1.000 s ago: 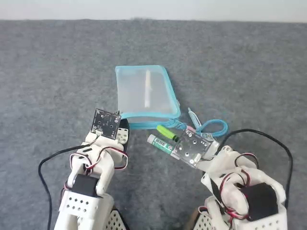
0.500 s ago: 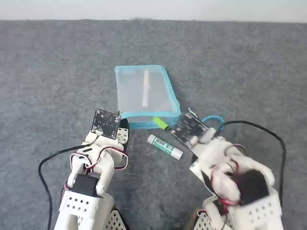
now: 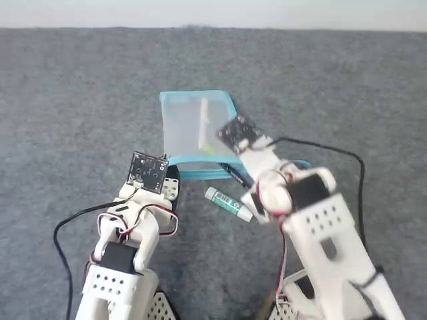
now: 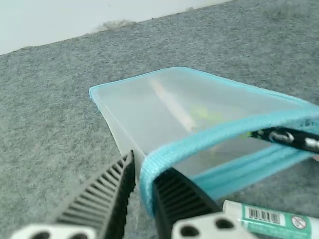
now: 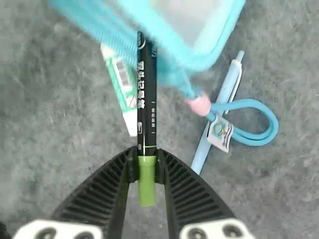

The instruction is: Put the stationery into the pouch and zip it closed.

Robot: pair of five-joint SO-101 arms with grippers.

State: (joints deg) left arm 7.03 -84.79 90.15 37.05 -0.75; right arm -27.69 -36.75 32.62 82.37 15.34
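The translucent pouch (image 3: 190, 130) with teal trim lies mid-table, holding a white stick (image 4: 172, 105) and something green. My left gripper (image 4: 144, 167) is shut on the teal rim at the pouch's near left corner (image 3: 171, 181), lifting the mouth. My right gripper (image 5: 146, 154) is shut on a black marker (image 5: 145, 94) by its green end. The marker's far tip sits at the pouch mouth (image 5: 194, 20) and pokes in under the rim (image 4: 284, 139). A green-and-white glue stick (image 3: 229, 203) lies on the mat just in front of the pouch, beside the marker (image 5: 122, 79).
A light blue pen (image 5: 222, 114) lies on the grey mat to the right of the pouch mouth. The zipper's pink pull (image 5: 200, 104) and blue loop strap (image 5: 251, 127) lie by it. Open mat surrounds the pouch on the far and left sides.
The right arm swung from the front right up and left over the pouch, carrying the marker from beside the glue stick to the pouch mouth. The left arm has stayed put.
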